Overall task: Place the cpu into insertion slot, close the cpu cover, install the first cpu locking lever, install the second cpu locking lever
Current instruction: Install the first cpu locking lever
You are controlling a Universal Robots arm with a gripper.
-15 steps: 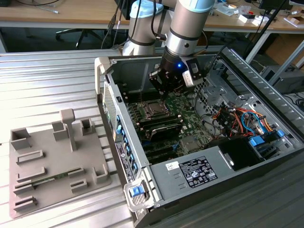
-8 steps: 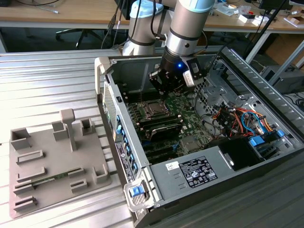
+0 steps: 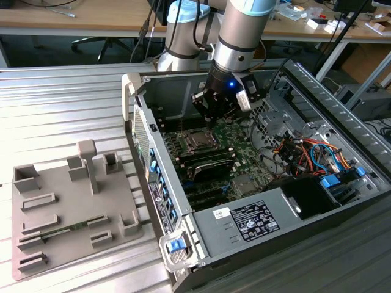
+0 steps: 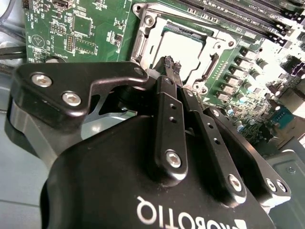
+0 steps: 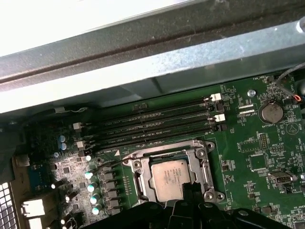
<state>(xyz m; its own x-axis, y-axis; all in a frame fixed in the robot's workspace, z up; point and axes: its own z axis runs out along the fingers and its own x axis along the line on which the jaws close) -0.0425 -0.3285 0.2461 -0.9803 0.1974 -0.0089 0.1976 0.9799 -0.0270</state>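
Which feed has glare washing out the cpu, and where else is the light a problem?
Second wrist view: glare bleaches the cpu face nearly white, and part of the motherboard too. First wrist view: the cpu shows an even grey, but the area beyond the case wall is blown out white. Exterior view: the insertion slot near the gripper lies darker than the table outside.

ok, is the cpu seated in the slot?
Yes, in the first wrist view the cpu lies flat inside the slot, its silvery face up.
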